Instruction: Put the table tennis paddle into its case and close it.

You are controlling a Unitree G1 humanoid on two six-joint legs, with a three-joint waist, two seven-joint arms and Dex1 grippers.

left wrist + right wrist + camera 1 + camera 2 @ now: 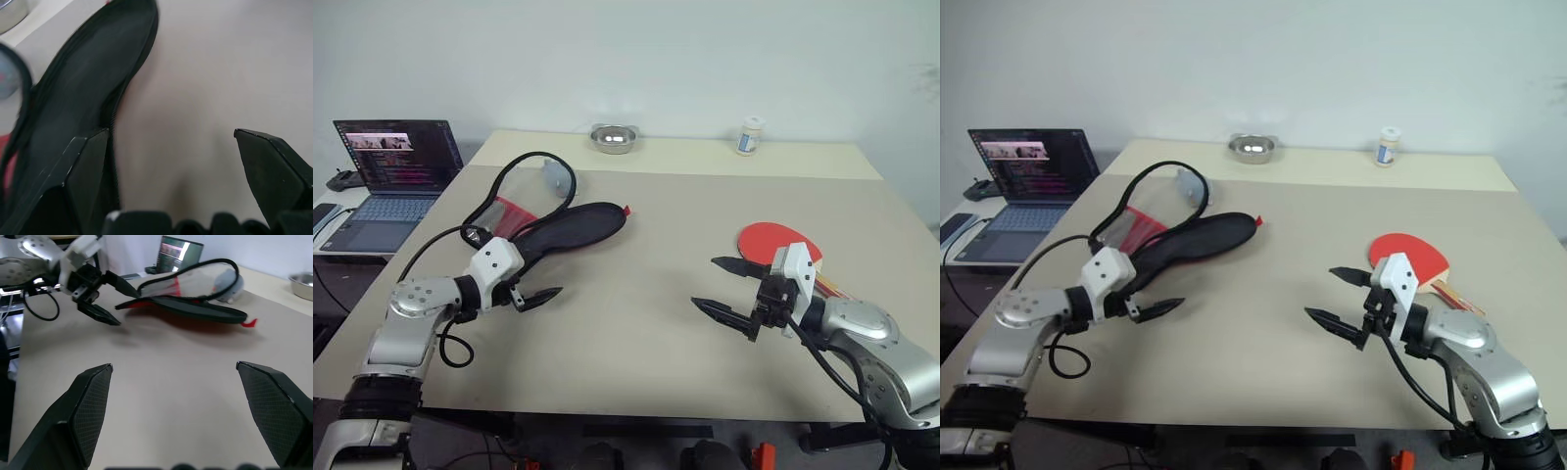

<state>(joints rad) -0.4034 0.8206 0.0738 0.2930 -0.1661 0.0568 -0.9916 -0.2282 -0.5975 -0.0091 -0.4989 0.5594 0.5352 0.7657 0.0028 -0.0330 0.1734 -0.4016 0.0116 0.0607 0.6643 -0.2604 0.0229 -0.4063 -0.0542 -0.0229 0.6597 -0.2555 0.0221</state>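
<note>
The case [576, 227] lies open on the left half of the table, black inside up, its zip-edged flap [530, 186] raised in a loop with red fabric showing under it. My left gripper [538, 278] is open just in front of the case's near end, one finger beside the black edge [93, 88], nothing between the jaws. The table tennis paddle [775, 239] lies red face up on the right, its handle mostly in view just beyond my right arm. My right gripper [711, 284] hovers open and empty just left of the paddle, pointing towards the case [195, 303].
A laptop [396, 176] stands open on a side desk to the left. A metal bowl [614, 138] and a small white bottle [750, 136] sit along the far edge of the table. Bare tabletop [646, 294] stretches between the two grippers.
</note>
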